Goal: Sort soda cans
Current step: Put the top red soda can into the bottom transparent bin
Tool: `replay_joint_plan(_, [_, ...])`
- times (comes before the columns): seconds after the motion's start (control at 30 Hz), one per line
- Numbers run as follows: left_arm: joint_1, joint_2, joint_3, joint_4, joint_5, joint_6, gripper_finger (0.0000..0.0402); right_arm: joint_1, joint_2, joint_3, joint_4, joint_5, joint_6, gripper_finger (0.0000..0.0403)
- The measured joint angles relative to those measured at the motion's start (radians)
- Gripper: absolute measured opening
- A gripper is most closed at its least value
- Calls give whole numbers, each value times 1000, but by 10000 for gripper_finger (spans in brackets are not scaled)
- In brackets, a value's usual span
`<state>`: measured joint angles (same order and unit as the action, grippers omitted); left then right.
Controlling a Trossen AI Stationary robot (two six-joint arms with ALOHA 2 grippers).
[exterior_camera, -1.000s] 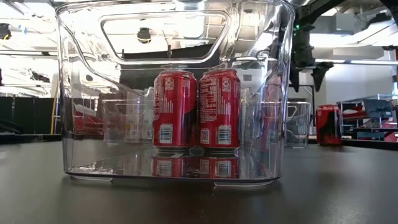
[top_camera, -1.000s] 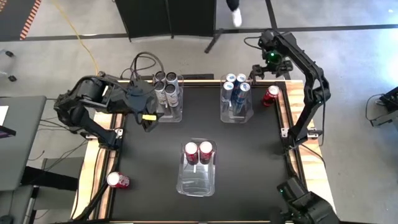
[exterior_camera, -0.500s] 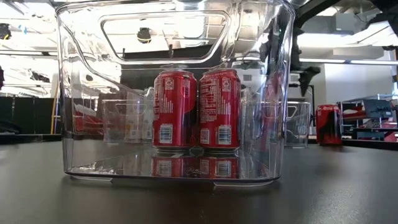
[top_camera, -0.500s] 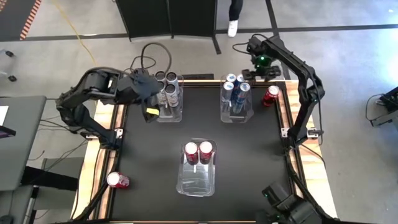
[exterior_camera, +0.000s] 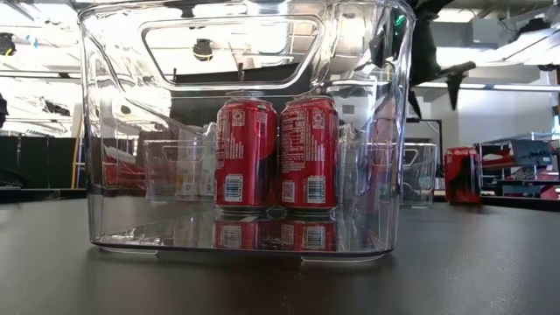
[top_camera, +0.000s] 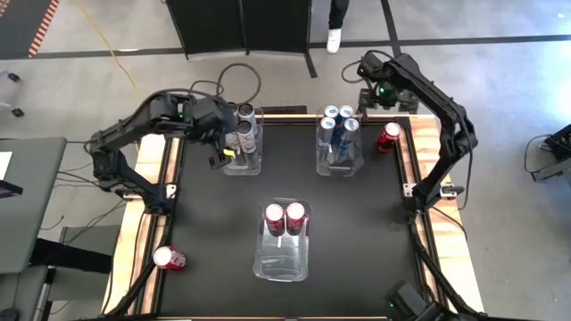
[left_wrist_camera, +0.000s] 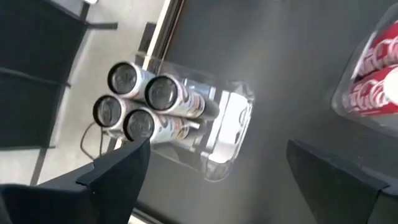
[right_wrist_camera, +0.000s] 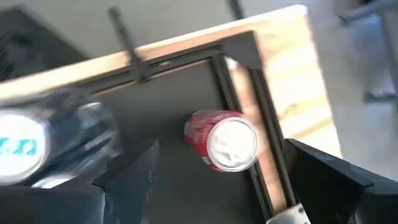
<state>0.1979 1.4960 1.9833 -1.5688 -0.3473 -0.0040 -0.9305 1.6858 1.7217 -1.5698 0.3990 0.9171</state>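
Since two red cans are loose outside the red bin, these notes start with them.

Stray red can, far corner: it [top_camera: 388, 135] stands upright at the table's far right corner, just right of the blue bin [top_camera: 338, 166], apart from it, close to the wooden edge [top_camera: 419, 147].

Stray red can, near corner: a second one [top_camera: 168, 259] stands upright by the near left edge, well apart from the blue bin.

Sorted cans: two reds [top_camera: 285, 217] sit touching in the near bin [top_camera: 283, 259]; blue-and-silver cans [top_camera: 338, 122] fill the blue bin; dark cans [top_camera: 243, 120] fill the bin [top_camera: 241, 165] to its left.

My right gripper [top_camera: 378, 96]: above the far edge, just beyond the blue bin and near the far-corner can; fingers [right_wrist_camera: 323, 180] spread wide, nothing between them.

My left gripper [top_camera: 219, 152]: beside the dark cans, left of the blue bin; fingers [left_wrist_camera: 115, 177] spread, empty.

Step in hand, my judgement: fetch the far-corner can with my right side.

Doing it well: centre the can between my fingers, come straight down, grip mid-body, mind the blue bin's wall and the raised table edge.

Hard to tell: my wrist picture is smeared, so the can's label and exact offset are unclear.

Hidden: the low view is mostly blocked by the near bin; the near-corner can does not show there.

In view: my right arm's base.
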Motion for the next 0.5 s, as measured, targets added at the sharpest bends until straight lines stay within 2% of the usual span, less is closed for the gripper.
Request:
replay_joint_plan(0.17, [19, -7, -64, 15, 0, 21, 371, -3, -65, -96, 8, 18, 184, 358])
replay_joint_plan(0.27, [19, -20, -94, 17, 0, 31, 371, -39, -105, -187, 10, -27, 246, 358])
replay_joint_plan(0.5, [19, -95, -191, 68, 4, 32, 371, -60, -201, -356, 147, -91, 307, 358])
